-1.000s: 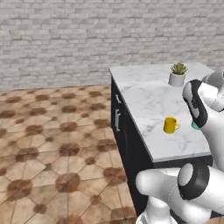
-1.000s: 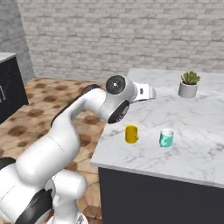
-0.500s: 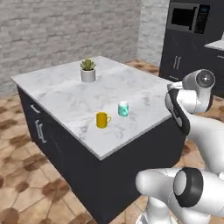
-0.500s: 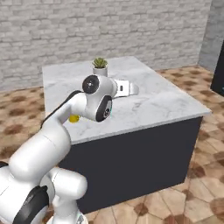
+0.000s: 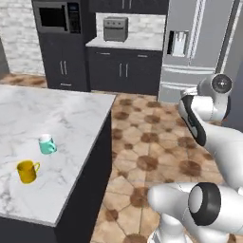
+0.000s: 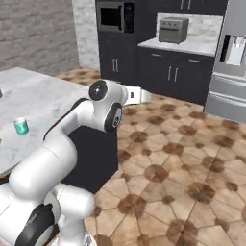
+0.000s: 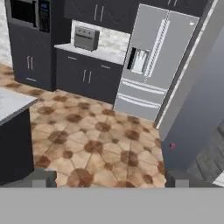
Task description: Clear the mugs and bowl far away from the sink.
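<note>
Two mugs stand on the white marble island (image 5: 71, 118): a yellow mug (image 5: 27, 171) near its front edge and a teal mug (image 5: 47, 144) just behind it. The teal mug (image 6: 20, 126) also shows at the left of the right base view. My gripper (image 7: 110, 178) is open, with nothing between its dark fingertips (image 7: 43, 177). It hangs off the island's end, well away from both mugs, and points across the tiled floor at the fridge. In the right base view the hand (image 6: 139, 94) sticks out to the right of the arm. The bowl and the sink are out of view.
A steel fridge (image 7: 153, 57) stands ahead, with dark cabinets (image 7: 83, 74) and a toaster oven (image 7: 86, 38) to its left. A microwave (image 5: 57, 16) sits in the tall cabinet. Brown tiled floor (image 6: 182, 158) lies open between the island and the cabinets.
The whole picture has swung as the base turned: the plant pot is gone and the fridge wall has come in. The mugs keep their places. The gripper stays open.
</note>
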